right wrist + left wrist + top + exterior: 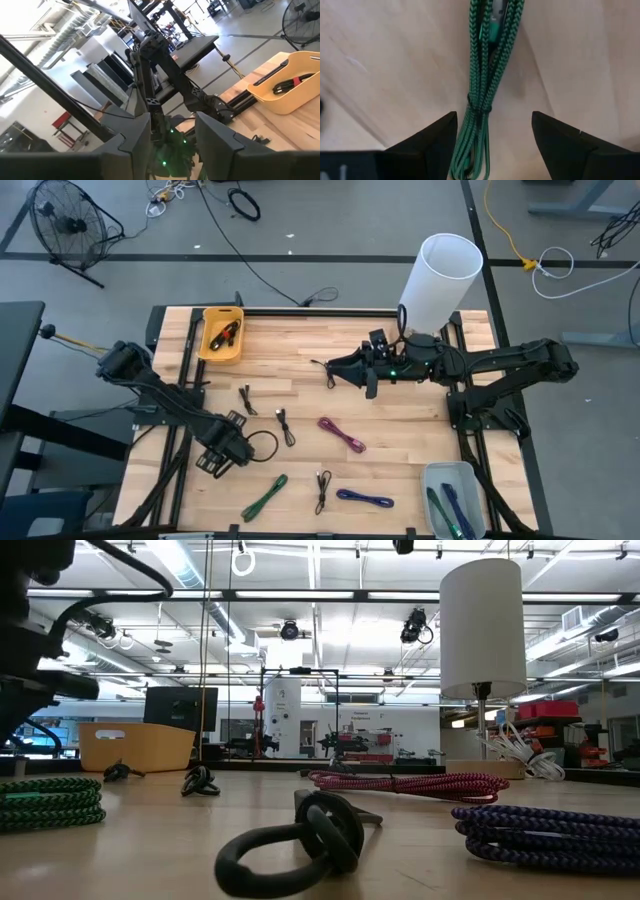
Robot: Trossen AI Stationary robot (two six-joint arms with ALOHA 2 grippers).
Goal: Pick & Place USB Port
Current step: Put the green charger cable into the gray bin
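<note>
Several bundled cables lie flat on the wooden table: a green one [265,497], a magenta one [342,433], a blue one [365,499] and small black ones [285,425]. My left gripper [215,458] hangs at the near left, open. In its wrist view its fingers [492,120] stand on either side of the green braided cable [487,65] without touching it. My right gripper [335,370] hovers over the far middle of the table, open and empty [172,145].
A yellow bin [222,335] holding a black cable stands at the far left. A clear bin [455,495] with cables sits at the near right corner. A tall white cylinder [440,275] rises at the far right. A black cable loop [262,445] sticks out from my left gripper.
</note>
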